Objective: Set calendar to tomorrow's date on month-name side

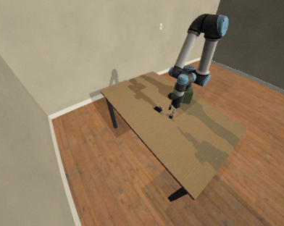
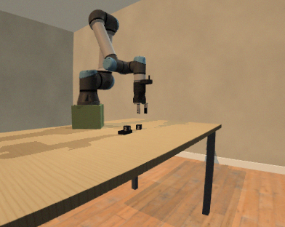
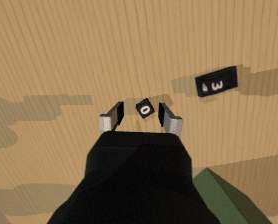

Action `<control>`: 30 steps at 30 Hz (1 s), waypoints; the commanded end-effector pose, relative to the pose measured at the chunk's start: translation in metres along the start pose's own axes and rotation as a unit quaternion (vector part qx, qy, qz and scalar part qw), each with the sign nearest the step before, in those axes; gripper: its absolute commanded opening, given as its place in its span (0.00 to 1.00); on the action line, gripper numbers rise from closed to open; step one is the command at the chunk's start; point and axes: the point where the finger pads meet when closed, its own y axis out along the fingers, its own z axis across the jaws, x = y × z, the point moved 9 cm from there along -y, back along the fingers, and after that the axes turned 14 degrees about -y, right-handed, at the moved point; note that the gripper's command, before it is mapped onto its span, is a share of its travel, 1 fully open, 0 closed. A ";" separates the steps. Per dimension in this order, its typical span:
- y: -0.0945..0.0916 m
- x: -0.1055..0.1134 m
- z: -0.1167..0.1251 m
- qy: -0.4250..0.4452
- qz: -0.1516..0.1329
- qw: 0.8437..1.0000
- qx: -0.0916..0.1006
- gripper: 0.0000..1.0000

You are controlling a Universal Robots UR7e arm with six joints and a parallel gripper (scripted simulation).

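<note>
A small black cube (image 3: 144,108) with a white 0 on top lies alone on the wooden table. It also shows in the exterior view (image 2: 138,126) with a 2 on its side. My gripper (image 3: 141,109) is open and empty, hanging well above this cube with a finger on either side of it in the wrist view; the exterior view shows the gripper (image 2: 141,108) high over it. The black calendar tray (image 3: 217,83) lies apart to the right, holding one cube with a 3 on top. The tray appears in the exterior view (image 2: 125,130) and the top view (image 1: 158,109).
The arm stands on a green block (image 2: 87,116) at the table's back. The loose cube and the tray lie a short way in front of it.
</note>
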 end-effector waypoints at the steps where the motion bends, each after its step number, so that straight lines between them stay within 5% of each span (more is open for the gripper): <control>1: 0.000 -0.002 -0.001 -0.087 0.001 0.996 -0.004 1.00; 14: 0.001 -0.003 -0.003 -0.217 0.001 0.976 -0.003 1.00; 28: 0.002 -0.001 -0.007 -0.414 0.002 0.910 -0.003 1.00; 30: 0.002 -0.001 -0.007 -0.414 0.002 0.910 -0.003 1.00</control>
